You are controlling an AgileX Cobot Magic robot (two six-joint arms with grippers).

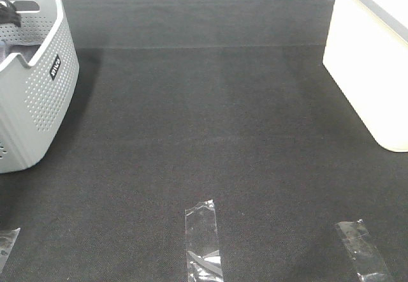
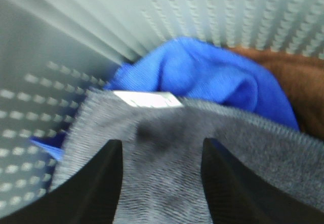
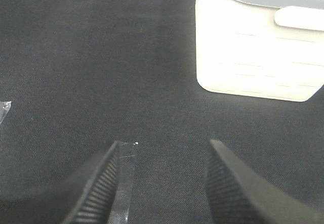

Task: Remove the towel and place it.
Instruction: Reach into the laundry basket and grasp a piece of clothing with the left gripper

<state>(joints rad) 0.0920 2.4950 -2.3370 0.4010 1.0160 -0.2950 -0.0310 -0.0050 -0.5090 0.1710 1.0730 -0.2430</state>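
Note:
The towel [image 2: 167, 158], grey with a hemmed edge and a white label [image 2: 147, 99], lies inside the perforated grey laundry basket [image 1: 38, 84] at the far left of the exterior view. In the left wrist view my left gripper [image 2: 162, 183] hangs just over the towel. Its fingers stand apart and open, and grey cloth fills the gap behind them. My right gripper [image 3: 162, 183] is open above the dark mat with nothing between its fingers. Only part of my left gripper shows in the exterior view.
A bright blue cloth [image 2: 212, 77] and a brown cloth [image 2: 293, 77] lie in the basket behind the towel. A white container [image 1: 370, 59] stands at the right edge of the mat. Clear tape strips [image 1: 203, 237] [image 1: 362, 250] are stuck near the mat's front.

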